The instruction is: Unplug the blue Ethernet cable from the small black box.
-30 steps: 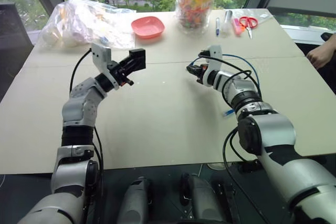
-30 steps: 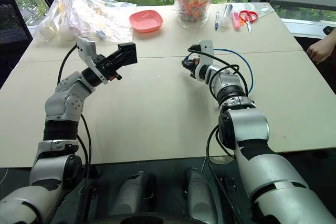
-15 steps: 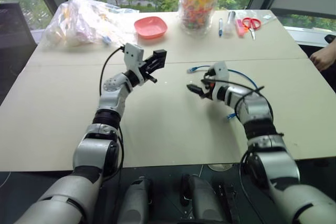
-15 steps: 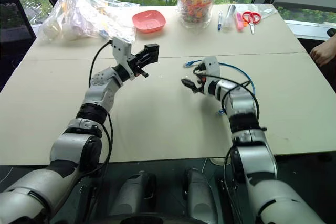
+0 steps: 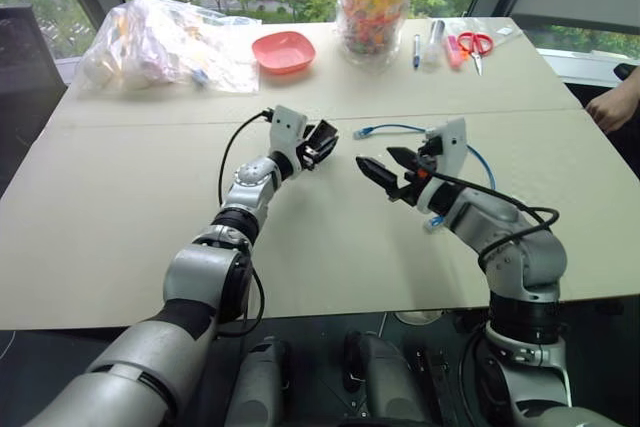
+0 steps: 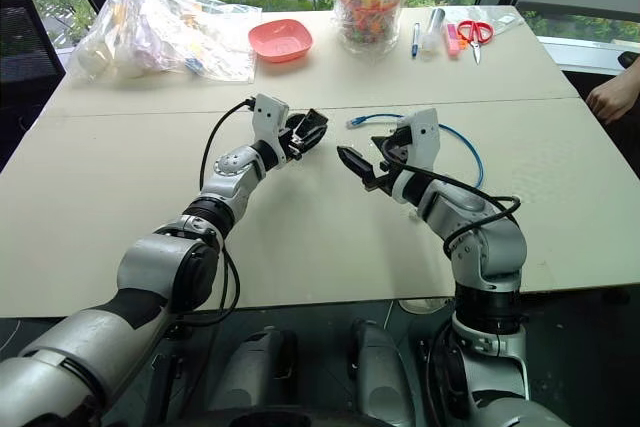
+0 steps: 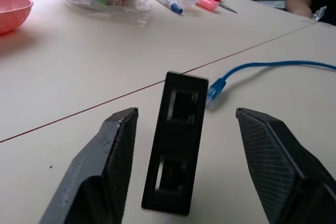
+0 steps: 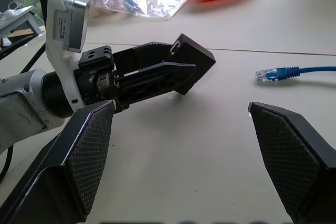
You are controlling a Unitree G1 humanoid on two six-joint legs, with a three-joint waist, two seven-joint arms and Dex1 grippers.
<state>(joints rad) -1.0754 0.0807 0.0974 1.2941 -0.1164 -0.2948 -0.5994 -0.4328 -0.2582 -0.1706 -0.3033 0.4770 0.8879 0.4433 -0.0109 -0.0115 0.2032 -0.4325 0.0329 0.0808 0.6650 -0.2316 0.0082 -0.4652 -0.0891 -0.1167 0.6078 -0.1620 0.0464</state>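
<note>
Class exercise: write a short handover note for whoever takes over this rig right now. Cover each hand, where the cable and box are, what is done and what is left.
Left hand: open, the small flat matte black plastic box standing between its fingers.
Right hand: open, empty.
Thin bright blue Ethernet cable: lying on the beige table, its clear plug out of the box and beside it.
Done: cable unplugged.
Left: nothing but clearing the hands away.

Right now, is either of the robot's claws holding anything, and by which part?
Nothing is held. The left gripper is open around the black box without touching it; the right gripper is open, the unplugged cable lying apart.
</note>
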